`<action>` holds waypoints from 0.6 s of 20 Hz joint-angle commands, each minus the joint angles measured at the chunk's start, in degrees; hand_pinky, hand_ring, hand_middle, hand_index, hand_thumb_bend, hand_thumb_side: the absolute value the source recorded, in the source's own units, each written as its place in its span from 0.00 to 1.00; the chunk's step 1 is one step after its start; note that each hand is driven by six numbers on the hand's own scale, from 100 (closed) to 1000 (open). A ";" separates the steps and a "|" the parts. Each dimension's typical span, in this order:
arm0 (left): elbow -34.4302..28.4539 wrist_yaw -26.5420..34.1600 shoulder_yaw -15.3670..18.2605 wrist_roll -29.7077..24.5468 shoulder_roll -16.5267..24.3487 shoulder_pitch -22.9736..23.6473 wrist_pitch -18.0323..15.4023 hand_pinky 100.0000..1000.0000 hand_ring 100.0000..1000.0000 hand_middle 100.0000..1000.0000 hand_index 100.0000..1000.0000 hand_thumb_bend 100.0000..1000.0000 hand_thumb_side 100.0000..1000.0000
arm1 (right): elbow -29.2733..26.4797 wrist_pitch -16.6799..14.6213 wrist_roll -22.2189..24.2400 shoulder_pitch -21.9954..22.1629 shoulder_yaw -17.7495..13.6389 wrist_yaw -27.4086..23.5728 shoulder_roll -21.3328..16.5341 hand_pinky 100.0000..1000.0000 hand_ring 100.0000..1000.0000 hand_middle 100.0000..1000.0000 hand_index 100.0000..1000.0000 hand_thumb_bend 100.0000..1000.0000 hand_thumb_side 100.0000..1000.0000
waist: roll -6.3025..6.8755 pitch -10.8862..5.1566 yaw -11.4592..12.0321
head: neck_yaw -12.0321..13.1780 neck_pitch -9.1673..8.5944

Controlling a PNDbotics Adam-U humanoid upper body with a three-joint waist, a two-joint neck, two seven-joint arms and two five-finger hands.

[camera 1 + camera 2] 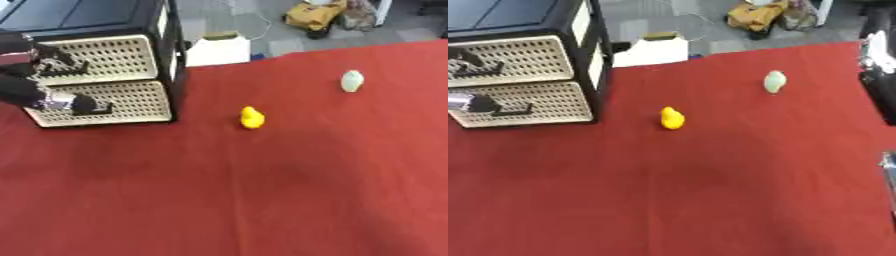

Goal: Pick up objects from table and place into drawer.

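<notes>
A black cabinet (pixel 171 55) with two cream perforated drawers stands at the back left of the red table. My left hand (pixel 80 104) reaches in from the left, its fingers nearly closed near the dark handle of the lower drawer (pixel 131 102). That drawer's front sits slightly askew from the frame. The upper drawer (pixel 114 57) is closed. A small yellow duck (pixel 252 117) stands on the cloth to the right of the cabinet. Farther right and back lies a pale green rounded object (pixel 352 81). My right hand shows only in the right eye view.
The red cloth (pixel 262 190) covers the table. My black and silver right hand rises along the right edge of the right eye view. Beyond the far table edge are a white box (pixel 217 50) and a yellow bag (pixel 313 15) on the floor.
</notes>
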 commanded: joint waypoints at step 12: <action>4.02 -3.23 2.16 2.34 -0.10 -1.51 1.52 0.00 0.00 0.00 0.92 0.71 1.00 | -0.96 -0.25 0.07 -0.96 -0.43 -0.40 -0.66 0.53 0.53 0.42 0.72 0.19 0.64 | -0.20 -0.31 -0.34 | 1.46 -1.43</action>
